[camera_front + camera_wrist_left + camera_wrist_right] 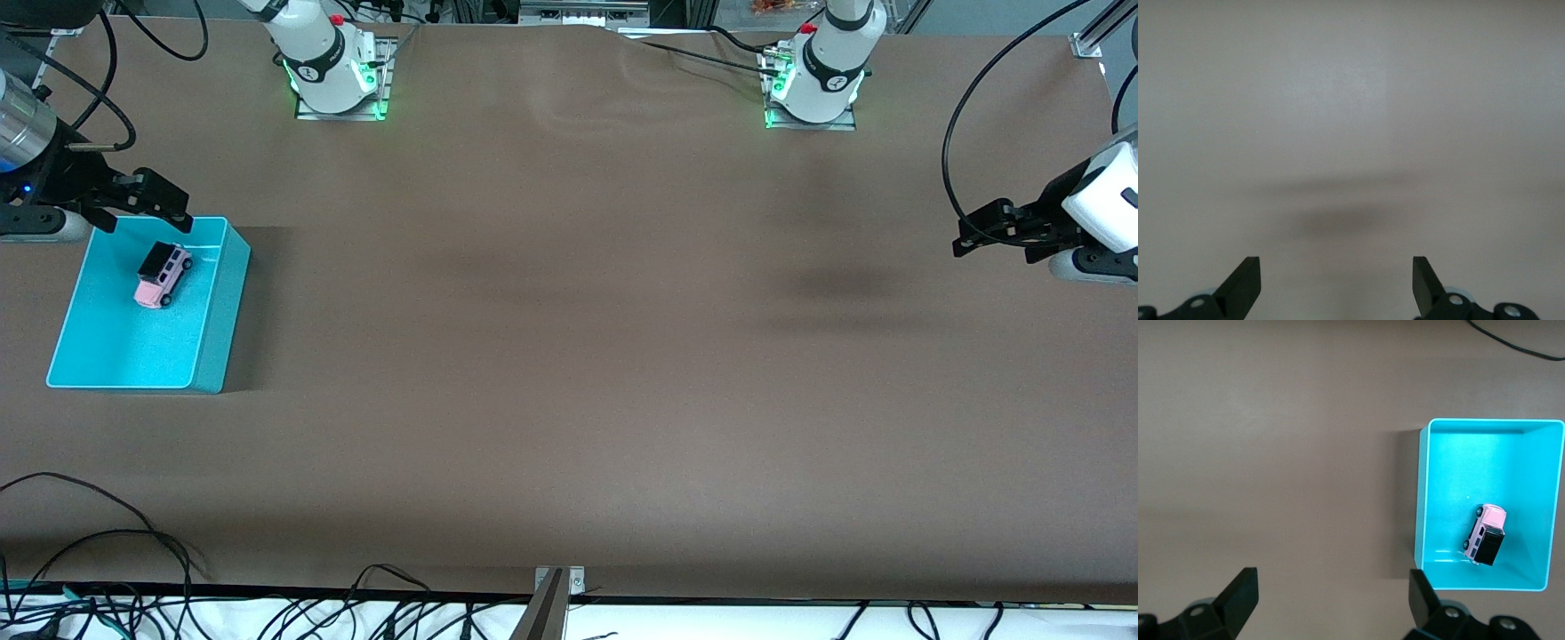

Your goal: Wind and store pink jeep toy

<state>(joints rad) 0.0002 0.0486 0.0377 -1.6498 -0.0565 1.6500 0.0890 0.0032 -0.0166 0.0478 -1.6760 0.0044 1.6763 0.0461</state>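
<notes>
The pink jeep toy (163, 275) with its black roof lies inside the turquoise bin (212, 311) at the right arm's end of the table. It sits in the part of the bin farther from the front camera. My right gripper (147, 213) is open and empty, up over the bin's edge nearest the robots' bases. The right wrist view shows the jeep (1486, 535) in the bin (1421, 493), off to one side of my open right gripper (1331, 597). My left gripper (991, 242) is open and empty over bare table at the left arm's end, and the left wrist view (1337, 280) shows only table.
Brown table cover (569, 356) spreads between the arms. Both arm bases (333, 62) (813, 80) stand along the edge farthest from the front camera. Loose black cables (107, 569) and a metal clamp (558, 587) lie along the edge nearest it.
</notes>
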